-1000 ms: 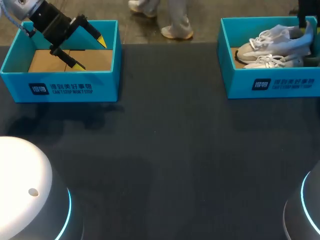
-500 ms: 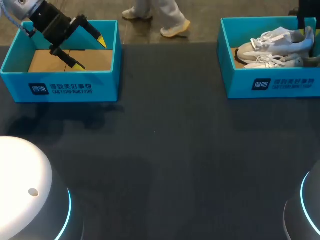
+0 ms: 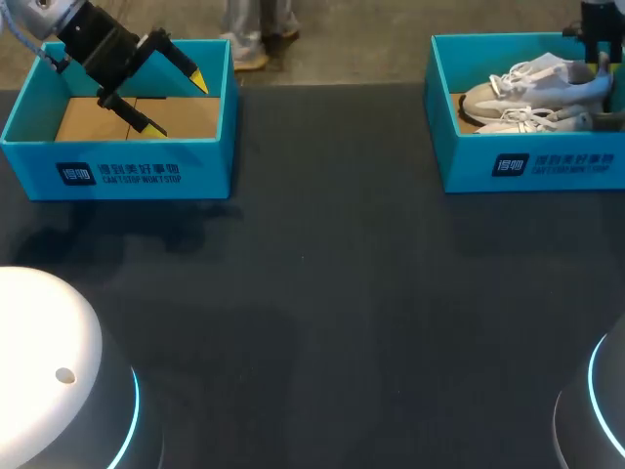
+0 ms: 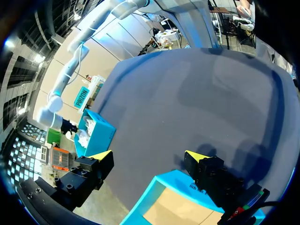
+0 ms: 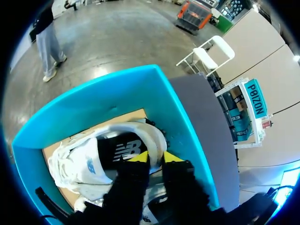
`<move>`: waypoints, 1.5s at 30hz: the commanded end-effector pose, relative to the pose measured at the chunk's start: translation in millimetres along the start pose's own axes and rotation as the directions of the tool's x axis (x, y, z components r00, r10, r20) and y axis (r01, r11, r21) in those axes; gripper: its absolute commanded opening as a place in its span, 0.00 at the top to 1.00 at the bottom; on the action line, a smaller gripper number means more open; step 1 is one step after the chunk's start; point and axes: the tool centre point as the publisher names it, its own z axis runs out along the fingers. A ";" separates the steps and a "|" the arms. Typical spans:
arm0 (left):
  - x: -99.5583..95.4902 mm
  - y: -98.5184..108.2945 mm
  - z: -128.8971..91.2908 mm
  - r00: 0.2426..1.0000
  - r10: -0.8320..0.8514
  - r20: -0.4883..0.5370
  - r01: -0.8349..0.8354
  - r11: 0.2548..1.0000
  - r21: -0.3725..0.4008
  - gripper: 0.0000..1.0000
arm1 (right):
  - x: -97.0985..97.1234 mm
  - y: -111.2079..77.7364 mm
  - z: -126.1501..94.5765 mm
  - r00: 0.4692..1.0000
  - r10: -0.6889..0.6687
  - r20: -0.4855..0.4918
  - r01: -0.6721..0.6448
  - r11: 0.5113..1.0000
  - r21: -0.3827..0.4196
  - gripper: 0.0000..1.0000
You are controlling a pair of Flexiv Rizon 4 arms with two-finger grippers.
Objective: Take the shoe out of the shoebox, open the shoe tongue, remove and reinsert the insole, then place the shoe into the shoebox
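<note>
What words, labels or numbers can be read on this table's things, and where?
Left teal cardboard shoebox, front wall: dark logo and two lines of print, "得到美好事物" and "CAN'T STOP WON'T STOP".
Right teal cardboard shoebox, front wall: matching print.
White lace-up shoe: logo marks only, no readable words.

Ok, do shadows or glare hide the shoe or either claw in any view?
Head view: no glare, only soft shadows on the table in front of the left shoebox; the white shoe reads clearly. Left wrist view: the left claw throws a shadow onto the table, hiding nothing. Right wrist view: the shoe is evenly lit, but the dark right claw pinching its heel covers that spot.
</note>
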 end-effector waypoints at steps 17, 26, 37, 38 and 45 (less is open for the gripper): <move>-0.3 -0.7 -0.3 1.000 0.000 -0.004 0.000 1.000 -0.003 0.00 | -1.6 9.5 5.7 1.000 0.014 0.002 -0.014 1.000 0.024 0.84; -0.3 -0.7 -0.3 1.000 0.000 -0.004 0.000 1.000 -0.003 0.00 | -4.5 3.2 -15.0 0.999 0.008 -0.032 -0.007 1.000 0.005 0.55; -0.3 -0.7 -0.3 1.000 0.000 -0.004 0.000 1.000 -0.003 0.00 | -6.9 -7.1 -46.5 0.995 -0.029 -0.101 0.029 1.000 -0.001 0.46; -0.3 -0.7 -0.3 1.000 0.000 -0.004 0.000 1.000 -0.003 0.00 | -7.4 -7.9 -50.2 0.993 -0.035 -0.113 0.035 0.999 0.000 0.44; -0.3 -0.7 -0.3 1.000 0.000 -0.004 0.000 1.000 -0.003 0.00 | -10.3 -15.9 -74.2 0.985 -0.076 -0.152 0.075 0.997 -0.010 0.11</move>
